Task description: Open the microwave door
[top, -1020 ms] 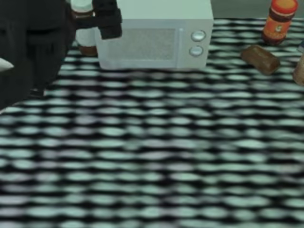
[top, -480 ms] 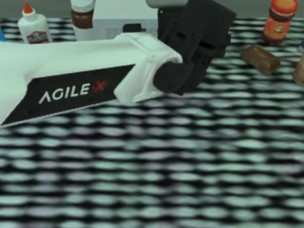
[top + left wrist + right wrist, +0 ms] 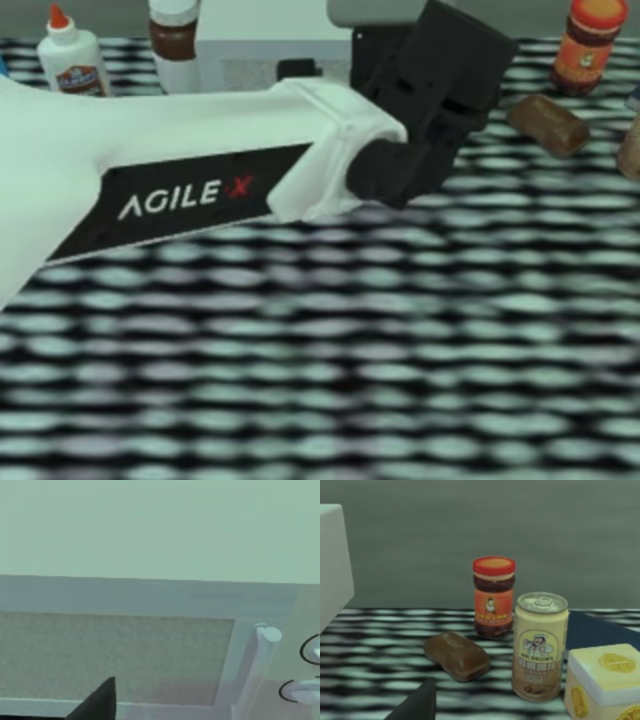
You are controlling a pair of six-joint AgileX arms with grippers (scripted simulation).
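Note:
The white microwave [image 3: 250, 58] stands at the back of the table, mostly hidden in the top view by my left arm. My left gripper [image 3: 420, 70] hangs in front of it, near the knob side. In the left wrist view the microwave door [image 3: 115, 655], with its grey mesh window, lies flush with the front. A pale vertical handle [image 3: 260, 670] runs along the door's edge beside two round knobs [image 3: 312, 650]. One dark fingertip [image 3: 102, 700] shows before the window, clear of the handle, with nothing held. My right gripper is out of the top view; its fingertip [image 3: 420, 702] hovers over the table.
A glue bottle [image 3: 68, 55] and a brown-and-white bottle [image 3: 175, 40] stand left of the microwave. To its right are a red-lidded jar [image 3: 590, 45], a brown bar [image 3: 547, 122], a drinks can [image 3: 540, 645] and a yellow-printed box [image 3: 602, 680].
My left arm has swung from the microwave's left corner across its front to the right, and now covers most of it in the top view.

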